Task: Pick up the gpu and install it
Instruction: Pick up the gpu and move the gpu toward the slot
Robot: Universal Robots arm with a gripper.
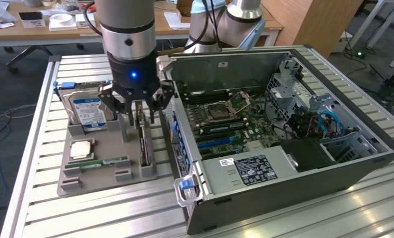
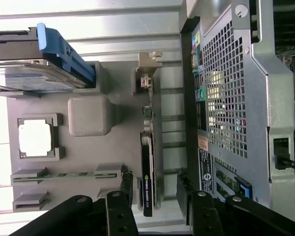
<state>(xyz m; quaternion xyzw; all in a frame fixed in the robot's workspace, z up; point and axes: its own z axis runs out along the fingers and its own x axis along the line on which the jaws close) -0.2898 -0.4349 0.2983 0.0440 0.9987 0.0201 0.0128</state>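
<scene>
1. Where the exterior view's left begins, a slatted metal tabletop carries every item listed below.
2. Fixture tray: grey, lying flat on the tabletop, just beside the computer case.
3. Hard drive: silver with a blue label, standing on edge in the tray's far left holder.
4. Processor chip: flat in a square nest, nearer the camera than the hard drive.
5. RAM stick: narrow, green, lying across low holders toward the tray's near edge.
6. Pincer: black, pointing straight down over the tray's right side, with a blue light lit on the wrist above it. The jaws stand wide. In the wrist view its fingers sit one on each side of the card's line. Whether a tip touches the card cannot be told.
7. The gpu: mostly black card, standing on its long edge in the tray's rightmost slot, its pale metal bracket at the end nearest the hard drive. It is seated in the tray, outside the case.
8. Computer case: dark, lying on its side with the panel off, open upward.
9. Motherboard: green, bedded inside the case.
10. Power supply: labelled box at the case's near side.
11. Blue cables: inside the case, toward the exterior view's right.
</scene>
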